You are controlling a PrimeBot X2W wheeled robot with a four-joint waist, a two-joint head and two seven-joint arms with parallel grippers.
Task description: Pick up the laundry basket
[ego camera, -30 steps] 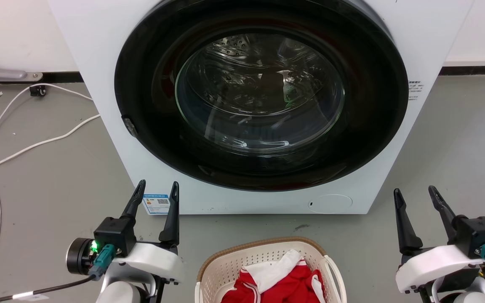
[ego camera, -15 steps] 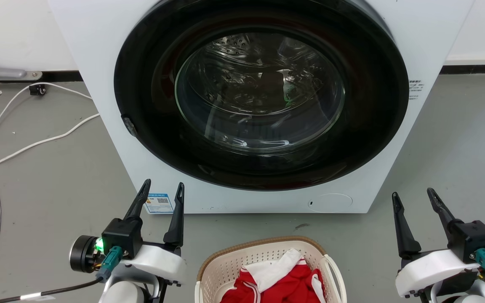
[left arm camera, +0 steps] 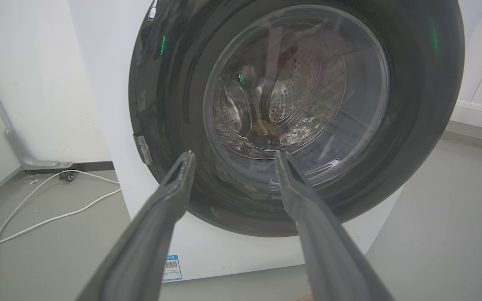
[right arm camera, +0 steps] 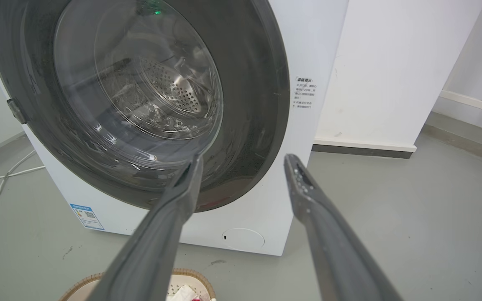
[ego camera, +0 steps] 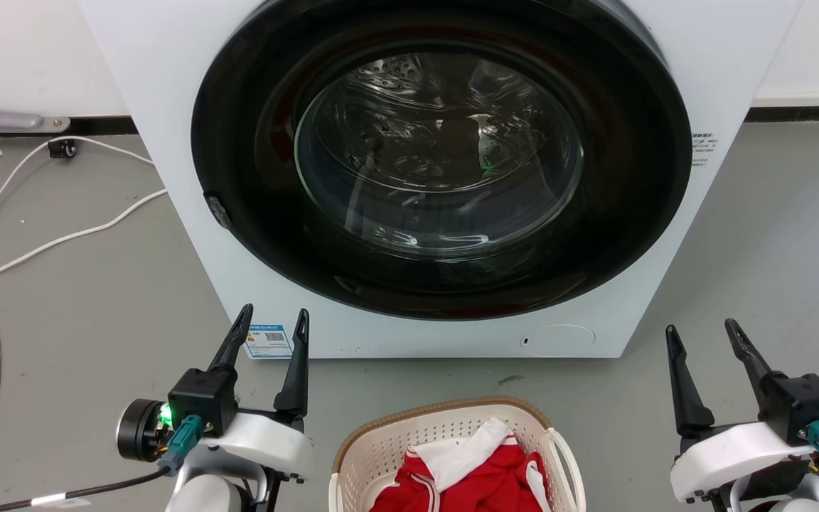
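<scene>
The laundry basket (ego camera: 381, 444), cream with perforated walls and a brown woven-look rim, stands on the floor at the bottom centre of the head view, with red and white clothes (ego camera: 477, 476) inside. Its rim (right arm camera: 193, 276) peeks in at the bottom of the right wrist view. My left gripper (ego camera: 271, 319) hovers open to the basket's left, fingers pointing at the washing machine. Off to the basket's right my right gripper (ego camera: 701, 331) is open too. Both hold nothing; in the wrist views the left gripper (left arm camera: 233, 154) and right gripper (right arm camera: 245, 158) show spread fingers.
A white washing machine (ego camera: 168, 107) with a big dark round door (ego camera: 441, 163), shut, stands right behind the basket. White cables (ego camera: 40, 245) trail over the grey floor at left. A white wall and pillar (right arm camera: 391, 71) rise to the right of the machine.
The left gripper has shifted slightly right and down in the head view. The right gripper dropped a little. The picture has also crept upward slightly, so the camera moved. Both stay open.
</scene>
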